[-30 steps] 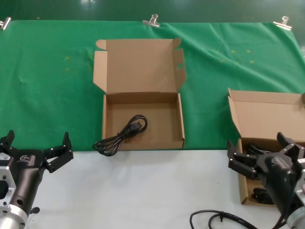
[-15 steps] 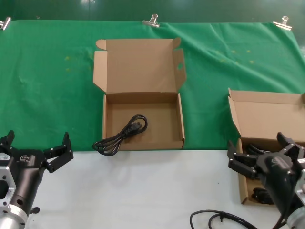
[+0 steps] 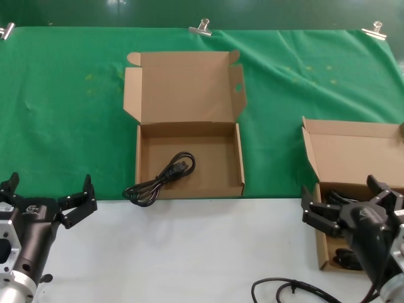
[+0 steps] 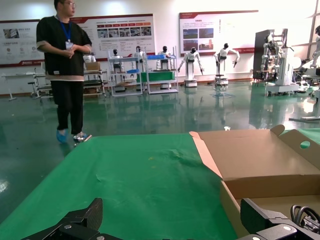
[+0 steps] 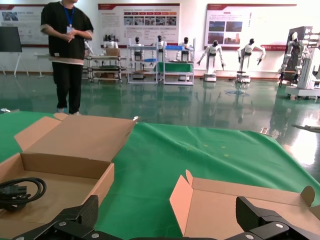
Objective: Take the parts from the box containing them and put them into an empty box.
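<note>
Two brown corrugated cardboard mailer boxes sit open: the centre box [image 3: 189, 165] holds one coiled black cord [image 3: 159, 179] draped over its front edge; the right box [image 3: 344, 189] holds more under the spread right gripper [image 3: 351, 205]. The left gripper [image 3: 48, 197] is spread too, over the white tabletop [image 3: 189, 252].

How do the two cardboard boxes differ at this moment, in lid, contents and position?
The centre box has a tall lid with ear flaps, one with a small hole; the right box has a plainer lid. The centre box holds one cord that trails over its front edge; the right box holds dark cords partly hidden by the right gripper. Both are brown, open and shallow.
</note>
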### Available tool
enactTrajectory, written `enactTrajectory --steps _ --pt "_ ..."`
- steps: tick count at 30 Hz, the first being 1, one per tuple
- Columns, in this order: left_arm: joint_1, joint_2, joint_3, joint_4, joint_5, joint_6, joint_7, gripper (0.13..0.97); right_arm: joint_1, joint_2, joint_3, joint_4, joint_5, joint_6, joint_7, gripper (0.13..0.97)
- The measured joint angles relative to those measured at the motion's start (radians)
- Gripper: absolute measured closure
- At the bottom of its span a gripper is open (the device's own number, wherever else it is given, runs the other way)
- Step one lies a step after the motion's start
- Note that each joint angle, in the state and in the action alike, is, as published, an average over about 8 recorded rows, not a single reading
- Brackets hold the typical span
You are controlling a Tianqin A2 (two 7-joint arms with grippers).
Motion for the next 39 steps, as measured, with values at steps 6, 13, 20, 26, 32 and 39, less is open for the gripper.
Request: enactTrajectory --steps 6,13,20,26,32,39 --pt "0.000 0.000 0.000 0.000 0.000 0.000 0.000 0.132 0.000 0.000 0.000 0.000 0.000 0.000 0.000 0.129" --pt "0.000 0.000 0.000 0.000 0.000 0.000 0.000 0.132 0.000 0.000 0.000 0.000 0.000 0.000 0.000 0.129" --pt "0.000 0.000 0.000 0.000 0.000 0.000 0.000 0.132 0.000 0.000 0.000 0.000 0.000 0.000 0.000 0.129" --pt "0.000 0.000 0.000 0.000 0.000 0.000 0.000 0.132 0.000 0.000 0.000 0.000 0.000 0.000 0.000 0.129" --pt "0.000 0.000 0.000 0.000 0.000 0.000 0.000 0.132 0.000 0.000 0.000 0.000 0.000 0.000 0.000 0.129" --pt "0.000 0.000 0.000 0.000 0.000 0.000 0.000 0.132 0.000 0.000 0.000 0.000 0.000 0.000 0.000 0.129"
